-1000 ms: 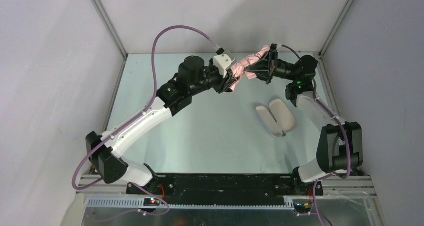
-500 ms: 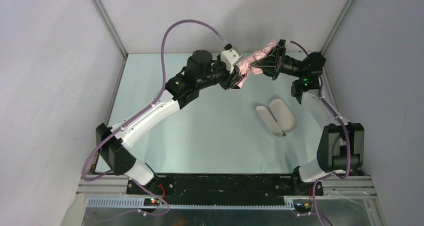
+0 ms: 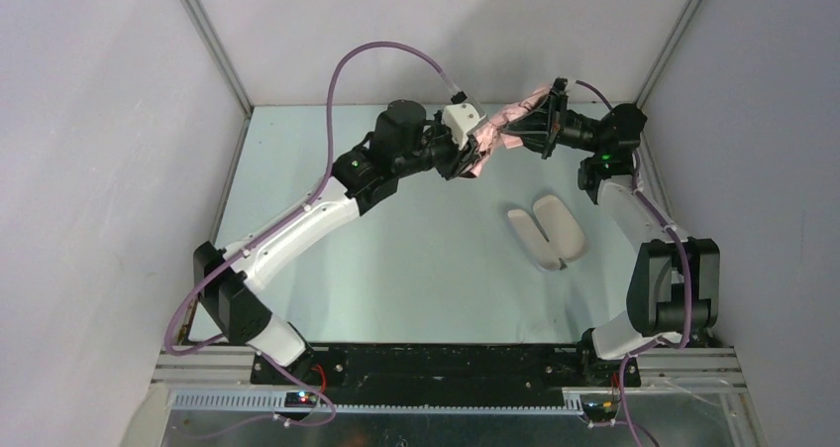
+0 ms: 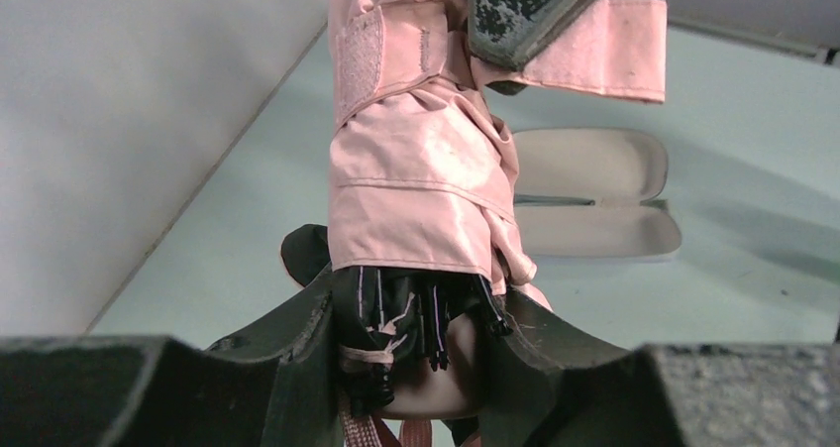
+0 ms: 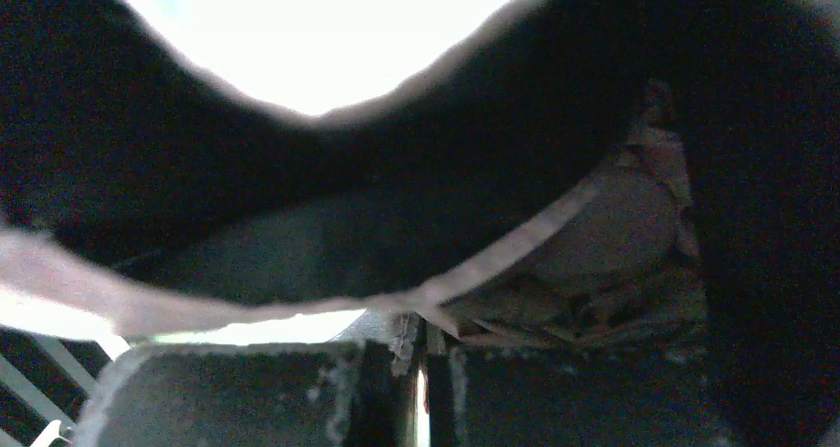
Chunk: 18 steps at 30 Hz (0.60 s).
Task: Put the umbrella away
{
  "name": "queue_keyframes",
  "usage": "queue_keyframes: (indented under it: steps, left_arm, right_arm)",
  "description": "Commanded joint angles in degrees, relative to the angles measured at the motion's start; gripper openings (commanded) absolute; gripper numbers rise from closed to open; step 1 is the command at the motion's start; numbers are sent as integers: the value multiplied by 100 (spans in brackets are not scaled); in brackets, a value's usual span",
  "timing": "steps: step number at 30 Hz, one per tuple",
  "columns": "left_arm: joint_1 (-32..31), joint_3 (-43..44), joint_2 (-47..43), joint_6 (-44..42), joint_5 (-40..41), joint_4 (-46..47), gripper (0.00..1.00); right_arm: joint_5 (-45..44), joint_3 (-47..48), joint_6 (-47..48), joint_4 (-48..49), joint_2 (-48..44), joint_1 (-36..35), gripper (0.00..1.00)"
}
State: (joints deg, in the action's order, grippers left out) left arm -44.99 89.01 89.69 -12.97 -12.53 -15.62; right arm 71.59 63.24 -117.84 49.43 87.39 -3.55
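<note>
Umbrella [image 4: 416, 179]: 1, in both jaws | case [image 3: 550, 231]: 1, open

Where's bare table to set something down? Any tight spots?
Biggest bare patch: mid table, bordered by the left arm, the open case and the near edge. Smaller one: far-left corner behind the left arm. Crowded: far right of centre, where left gripper and right gripper both clamp the umbrella, with the case just nearer.
</note>
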Motion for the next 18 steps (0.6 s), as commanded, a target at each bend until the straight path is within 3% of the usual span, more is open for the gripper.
queue_keyframes:
  steps: [1, 13, 18]
  left_arm:
    - [-226, -637, 278, -901, 375, -2065, 0]
    - [-899, -1492, -155, -1862, 965, -1174, 0]
    - [-1104, -1826, -161, -2144, 1102, -888, 0]
  right_arm:
    - [-620, 733, -1344, 1228, -252, -20, 0]
    - [-877, 194, -1227, 959, -85, -142, 0]
    - [-828, -4, -667, -82, -134, -199, 0]
